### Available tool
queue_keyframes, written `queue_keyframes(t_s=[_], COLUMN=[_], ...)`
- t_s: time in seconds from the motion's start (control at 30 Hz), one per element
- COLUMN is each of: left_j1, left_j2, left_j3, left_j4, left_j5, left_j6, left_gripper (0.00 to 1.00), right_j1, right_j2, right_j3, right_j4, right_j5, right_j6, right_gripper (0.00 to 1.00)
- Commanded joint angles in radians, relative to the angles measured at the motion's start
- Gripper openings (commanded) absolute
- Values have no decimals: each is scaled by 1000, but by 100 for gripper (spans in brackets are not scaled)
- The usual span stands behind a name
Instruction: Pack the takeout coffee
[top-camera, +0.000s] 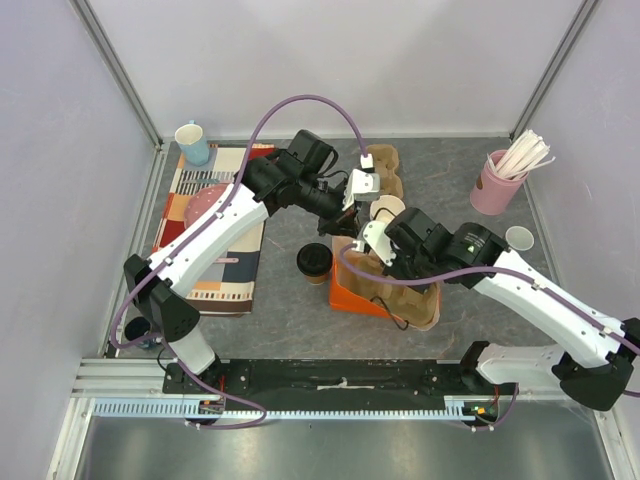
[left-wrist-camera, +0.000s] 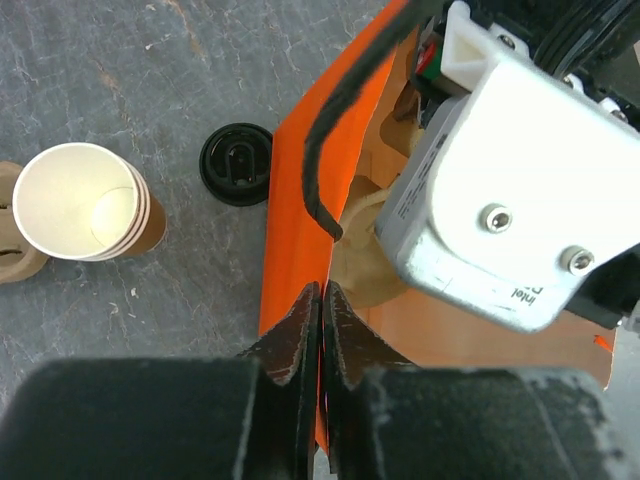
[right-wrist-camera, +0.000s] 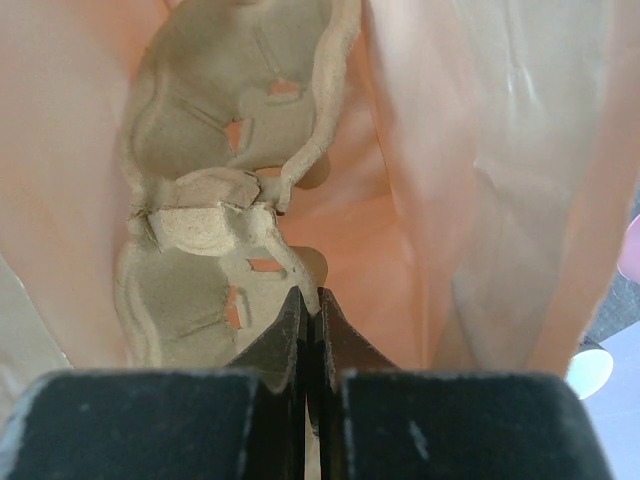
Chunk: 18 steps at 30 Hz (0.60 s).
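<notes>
The takeout coffee (top-camera: 314, 260), a brown paper cup with a black lid, stands on the table just left of the orange paper bag (top-camera: 355, 295). It also shows in the left wrist view (left-wrist-camera: 236, 163). My left gripper (left-wrist-camera: 321, 300) is shut on the bag's upper edge (left-wrist-camera: 300, 180); in the top view the left gripper (top-camera: 352, 228) is at the bag's mouth. My right gripper (right-wrist-camera: 310, 305) reaches inside the bag and is shut on the rim of a pulp cup carrier (right-wrist-camera: 220, 200). Its fingertips are hidden by the bag in the top view.
A stack of lidless paper cups (top-camera: 387, 208) (left-wrist-camera: 85, 203) stands behind the bag. More pulp carriers (top-camera: 388, 170) lie at the back. There is a blue mug (top-camera: 192, 142), a patterned mat (top-camera: 215, 250), a pink holder of straws (top-camera: 498, 182) and a small white cup (top-camera: 519, 238).
</notes>
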Motion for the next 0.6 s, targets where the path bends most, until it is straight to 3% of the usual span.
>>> queue_keyframes(t_s=[0.0,0.3,0.57], left_j1=[6,4,4], left_j2=[-12,-21,-32], left_j3=[14,-47,-52], left_j4=[72,107,110], left_j5=[45,48,43], left_j6=[-64,-107,-90], left_gripper=[9,8,3], right_j1=[-1,-1,-16], right_j2=[28,39,97], right_j3=[30,42,-8], right_j4=[39,157,156], right_j5=[-38,-100,-102], right_j6=[-9,-4,80], right_gripper=[0,0,0])
